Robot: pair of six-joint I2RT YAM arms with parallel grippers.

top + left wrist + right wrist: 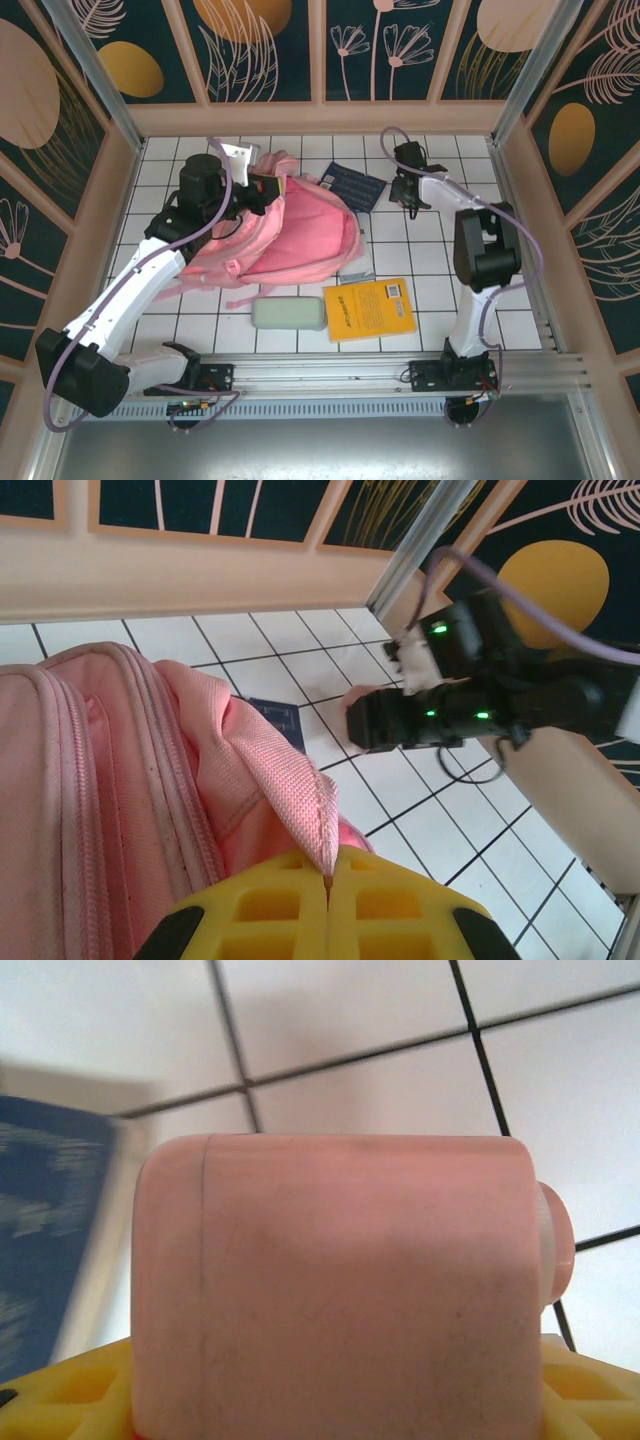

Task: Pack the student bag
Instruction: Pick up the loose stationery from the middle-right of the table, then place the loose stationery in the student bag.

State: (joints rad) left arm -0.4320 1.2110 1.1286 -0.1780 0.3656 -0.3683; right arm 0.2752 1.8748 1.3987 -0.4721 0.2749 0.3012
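On the student bag (120, 810) flap, the left gripper (328, 878) pinches fully shut.

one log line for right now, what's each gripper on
left gripper: shut on student bag edge | right gripper: around pink cylinder, grip unclear | yellow book, green case: outside bag

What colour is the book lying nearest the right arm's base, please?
The book is yellow; top external view.
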